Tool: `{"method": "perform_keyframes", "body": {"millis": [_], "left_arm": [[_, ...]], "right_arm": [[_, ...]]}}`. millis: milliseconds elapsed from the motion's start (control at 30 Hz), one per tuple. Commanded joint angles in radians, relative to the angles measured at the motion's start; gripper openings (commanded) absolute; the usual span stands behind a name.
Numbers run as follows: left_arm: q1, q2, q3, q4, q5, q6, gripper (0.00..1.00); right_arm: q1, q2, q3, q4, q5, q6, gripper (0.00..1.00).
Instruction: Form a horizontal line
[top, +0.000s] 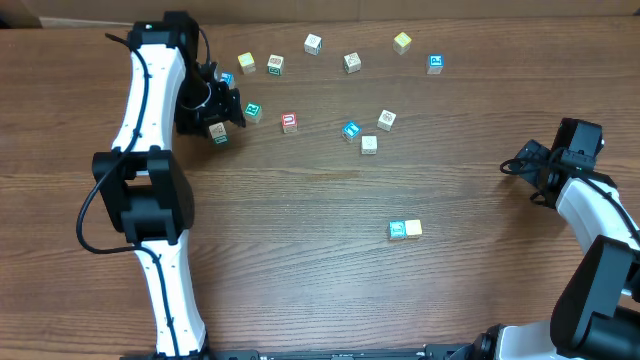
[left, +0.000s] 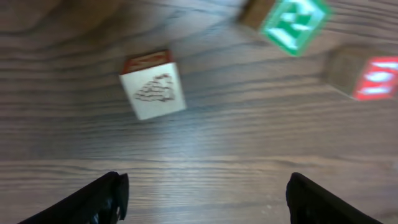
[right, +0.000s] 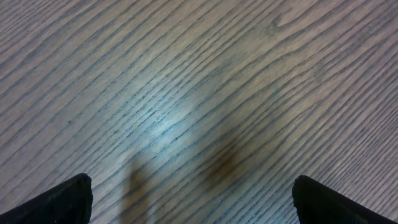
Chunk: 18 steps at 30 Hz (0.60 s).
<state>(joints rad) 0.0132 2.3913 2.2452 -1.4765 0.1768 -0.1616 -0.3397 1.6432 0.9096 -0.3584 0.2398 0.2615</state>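
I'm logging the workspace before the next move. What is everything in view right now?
horizontal line: one row of two touching cubes, teal and yellow tops, right of centre, apart from the rest.
loose cubes: about thirteen; white, yellow, blue, green, red and plain wood; scattered across the far half, one partly hidden by the left arm.
table: one, brown wood grain, under everything.
left gripper: one, black, open, at the leftmost loose cubes.
right gripper: one, black, open, over bare table at the right.
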Motion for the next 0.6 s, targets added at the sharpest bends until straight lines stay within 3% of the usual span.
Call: {"method": "perform_keyframes", "body": {"millis": [0,567], "left_arm": [[-0.003,0.025,0.014,-0.01,-0.1,-0.081,0.77],[-0.048,0.094,0.014,0.047,-0.119,-0.095,0.75]], "right_arm": [[-0.002,0.001,0.006,0.006,0.003,0.003,1.0],[-0.002,0.001,0.006,0.006,0.003,0.003,1.0]]}}
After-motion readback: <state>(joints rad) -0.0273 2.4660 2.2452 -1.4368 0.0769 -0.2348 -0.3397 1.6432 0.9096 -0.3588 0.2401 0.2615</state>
